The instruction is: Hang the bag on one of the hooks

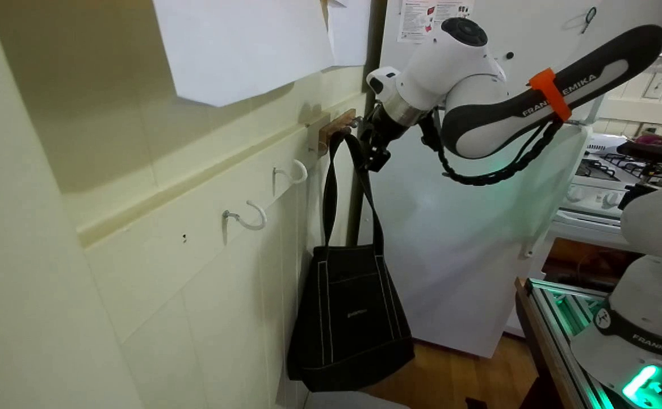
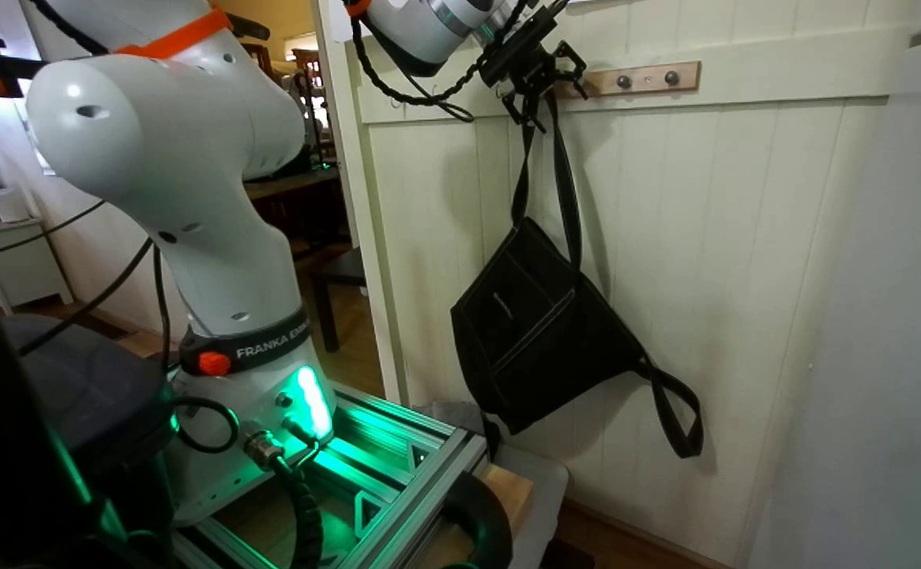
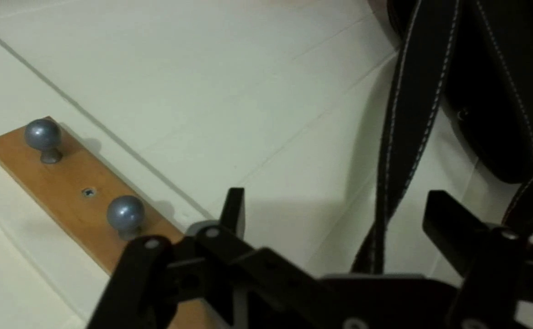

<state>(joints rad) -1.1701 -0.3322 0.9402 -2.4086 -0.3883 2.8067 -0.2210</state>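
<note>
Bag hangs below the claw in both exterior views, one strap handle reaching up to the wooden hook board; how it is caught there I cannot tell. The claw's fingers stand spread wide, gripping nothing, and in the wrist view black strap shows between them.

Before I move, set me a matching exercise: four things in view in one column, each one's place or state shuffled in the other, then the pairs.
Things:
1. black fabric tote bag
2. white curled wire hooks
3. tan wooden board
4. black two-fingered pincer

Places and states:
A. curving out from the cream panelled wall
B. standing open
C. hanging by one long black strap handle
D. bearing round grey metal-looking knobs

Pairs: 1-C; 2-A; 3-D; 4-B
</note>
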